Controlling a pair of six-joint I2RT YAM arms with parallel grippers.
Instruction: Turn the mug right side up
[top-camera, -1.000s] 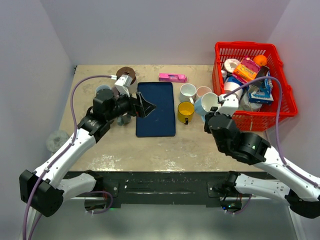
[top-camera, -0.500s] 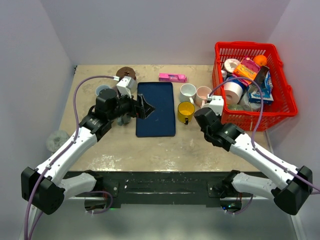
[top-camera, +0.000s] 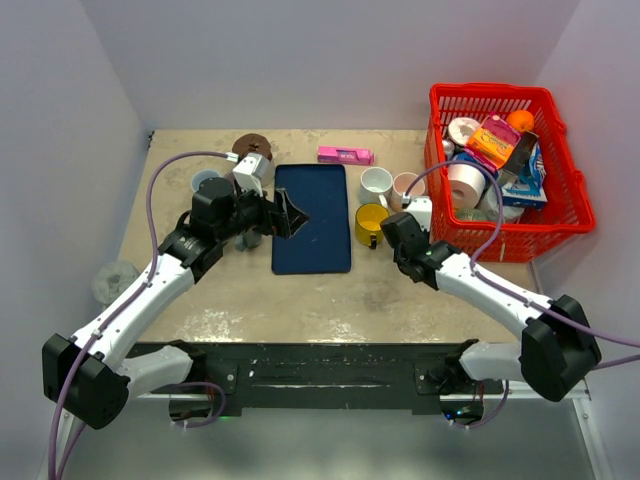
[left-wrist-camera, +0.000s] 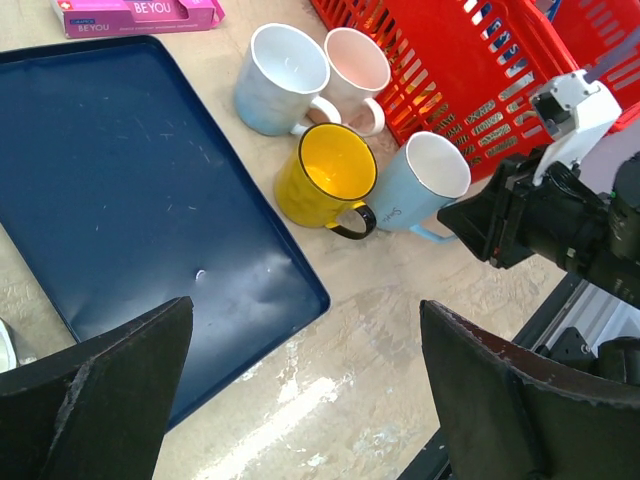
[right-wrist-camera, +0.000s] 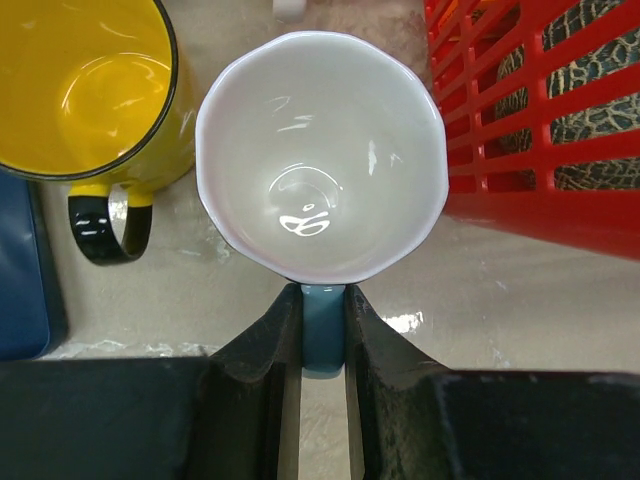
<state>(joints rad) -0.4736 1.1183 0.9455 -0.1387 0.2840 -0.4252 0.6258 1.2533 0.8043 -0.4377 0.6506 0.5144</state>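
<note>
The light blue mug with a white inside has its mouth facing up, straight at the right wrist camera. My right gripper is shut on its blue handle. In the left wrist view the mug sits low by the table and leans a little, between the yellow mug and the red basket. In the top view my right gripper hides most of it. My left gripper is open and empty above the blue tray.
A yellow mug stands close to the left of the blue mug. A white mug and a pink mug stand behind. The full red basket is tight on the right. A pink box lies at the back.
My right arm has moved mostly down with the blue mug, still beside the basket and next to the yellow mug. The left arm has hardly moved.
</note>
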